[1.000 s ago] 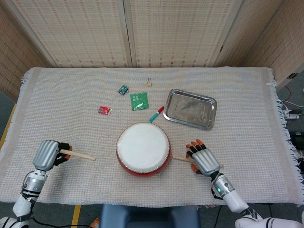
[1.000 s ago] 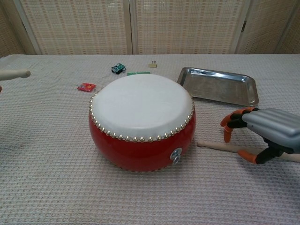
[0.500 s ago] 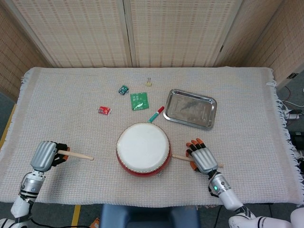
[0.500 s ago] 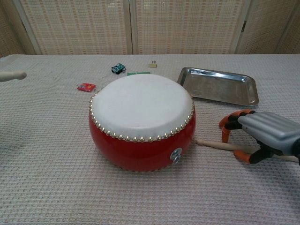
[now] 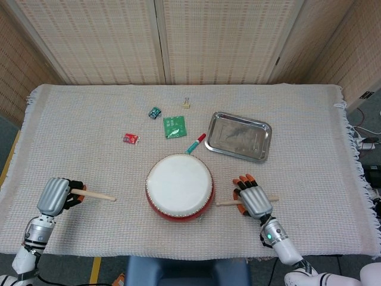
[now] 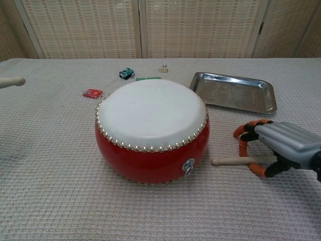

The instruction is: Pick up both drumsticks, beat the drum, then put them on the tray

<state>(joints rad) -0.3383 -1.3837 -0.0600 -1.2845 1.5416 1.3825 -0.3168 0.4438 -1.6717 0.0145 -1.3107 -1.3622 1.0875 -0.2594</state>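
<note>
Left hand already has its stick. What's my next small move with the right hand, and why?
Probably close the right hand fully around the right drumstick and lift it a little. In the chest view its fingers curl over the stick, which seems to lie on the cloth beside the drum. The left hand holds the left drumstick, so the right grasp looks like the missing step.

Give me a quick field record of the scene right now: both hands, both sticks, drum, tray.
left hand: grips a drumstick, tip pointing toward the drum
right hand: fingers curled around the second drumstick, which lies low near the cloth; whether it is lifted cannot be told
drum: upright at centre, between the hands, neither stick touching its head
tray: behind the right hand, holds nothing
</note>
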